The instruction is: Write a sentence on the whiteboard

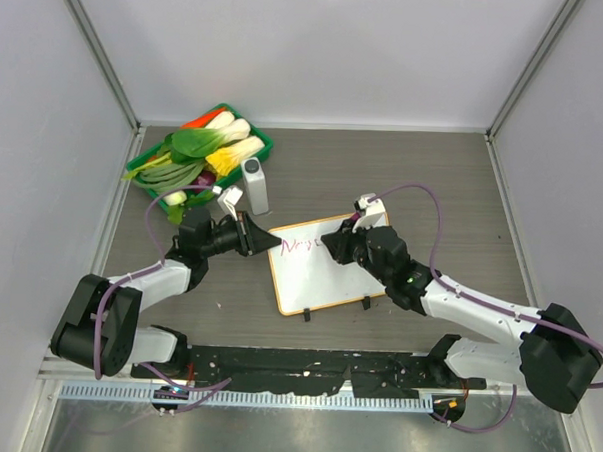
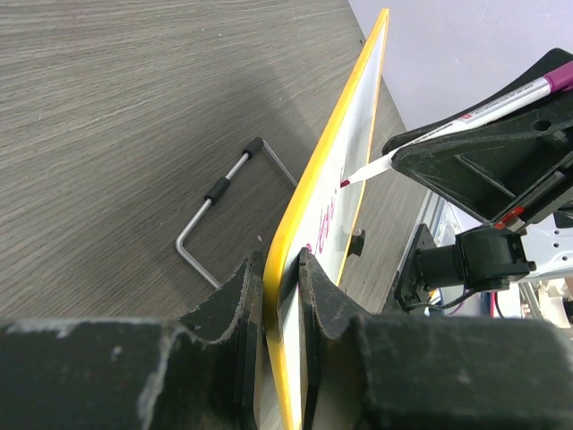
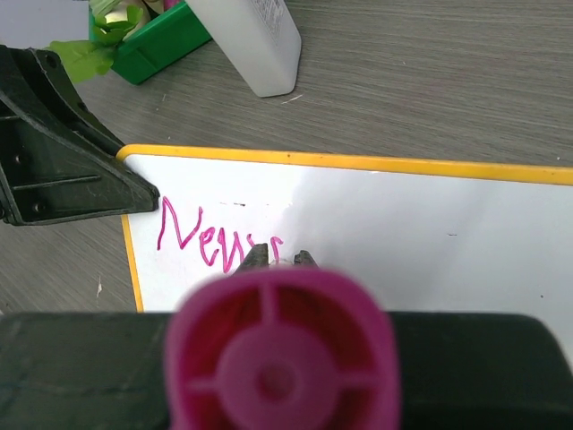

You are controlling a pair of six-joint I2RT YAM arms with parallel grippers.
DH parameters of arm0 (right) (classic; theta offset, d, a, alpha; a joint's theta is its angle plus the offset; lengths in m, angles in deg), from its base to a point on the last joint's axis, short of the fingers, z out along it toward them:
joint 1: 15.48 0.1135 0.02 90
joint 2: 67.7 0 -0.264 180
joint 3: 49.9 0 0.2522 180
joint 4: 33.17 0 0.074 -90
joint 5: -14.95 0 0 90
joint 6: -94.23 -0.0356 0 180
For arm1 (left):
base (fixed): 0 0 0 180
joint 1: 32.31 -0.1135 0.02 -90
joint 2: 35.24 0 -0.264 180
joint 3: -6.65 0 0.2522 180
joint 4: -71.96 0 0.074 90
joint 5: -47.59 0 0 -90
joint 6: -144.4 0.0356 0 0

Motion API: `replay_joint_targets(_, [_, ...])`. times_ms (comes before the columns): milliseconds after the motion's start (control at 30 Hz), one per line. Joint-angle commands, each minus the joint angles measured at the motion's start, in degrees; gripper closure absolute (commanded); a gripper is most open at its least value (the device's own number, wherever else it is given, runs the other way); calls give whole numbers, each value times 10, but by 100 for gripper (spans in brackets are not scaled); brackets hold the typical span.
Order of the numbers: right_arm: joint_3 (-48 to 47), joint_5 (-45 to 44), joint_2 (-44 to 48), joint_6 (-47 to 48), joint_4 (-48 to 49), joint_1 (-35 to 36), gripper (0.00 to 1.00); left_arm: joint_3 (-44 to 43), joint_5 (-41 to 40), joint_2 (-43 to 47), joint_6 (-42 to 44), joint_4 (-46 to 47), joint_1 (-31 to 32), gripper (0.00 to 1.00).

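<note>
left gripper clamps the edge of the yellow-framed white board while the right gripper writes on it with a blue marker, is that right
Not blue: the marker is pink-magenta, as is its writing, clear in the right wrist view. The left gripper does clamp the yellow-framed whiteboard while the right gripper writes.

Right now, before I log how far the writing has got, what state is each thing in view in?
whiteboard, edge clamped, mostly blank
sentence, only begun: "New" plus a stroke
marker, uncapped, tip on the board
left gripper, fingers shut on the whiteboard's edge
right gripper, fingers shut on the marker
green tray, filled with vegetables
</note>
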Motion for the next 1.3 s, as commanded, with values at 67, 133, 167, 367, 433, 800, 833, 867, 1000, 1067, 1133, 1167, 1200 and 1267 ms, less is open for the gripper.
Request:
replay_joint_targets(67, [2,-50,8,4,-23,-3,99,-2,-19,-1,44,-27,6,100])
replay_joint_targets(133, [-6,-54,6,8,-23,-2,99,-1,-20,-1,44,-27,6,100])
replay_joint_targets(167, [-9,-61,4,7,-23,-2,99,-1,-20,-1,45,-27,6,100])
replay_joint_targets(367, [-30,-72,-13,4,-12,-1,99,-1,-19,-1,45,-27,7,100])
replay_joint_targets(433, [-36,-69,-17,5,-7,-3,99,-2,-18,-2,45,-27,6,100])
replay_joint_targets(800, [-35,-17,-22,-2,-13,-3,99,-3,-18,-2,45,-28,6,100])
replay_joint_targets(833, [-28,-17,-17,-9,-12,-3,99,-3,-19,-3,45,-28,6,100])
replay_joint_targets(867, [-23,-20,-1,-11,-11,-2,99,-3,-19,-4,45,-28,7,100])
replay_joint_targets(1000, [-10,-28,45,-21,-6,-3,99,-4,-17,-4,45,-27,7,100])
replay_joint_targets(1067, [-11,-38,55,-21,-11,-3,99,-3,-18,-4,45,-27,7,100])
replay_joint_targets(1133, [-16,-42,54,-18,-14,-5,99,-2,-18,-5,45,-27,7,100])
replay_joint_targets(1167, [-15,-36,52,-18,-10,-9,99,-3,-18,-5,44,-27,7,100])
replay_joint_targets(1200, [-16,-33,47,-22,-9,-12,99,-3,-16,-4,45,-27,7,100])
replay_joint_targets(1267, [-22,-30,37,-21,-6,-14,99,-2,-19,-2,45,-28,7,100])
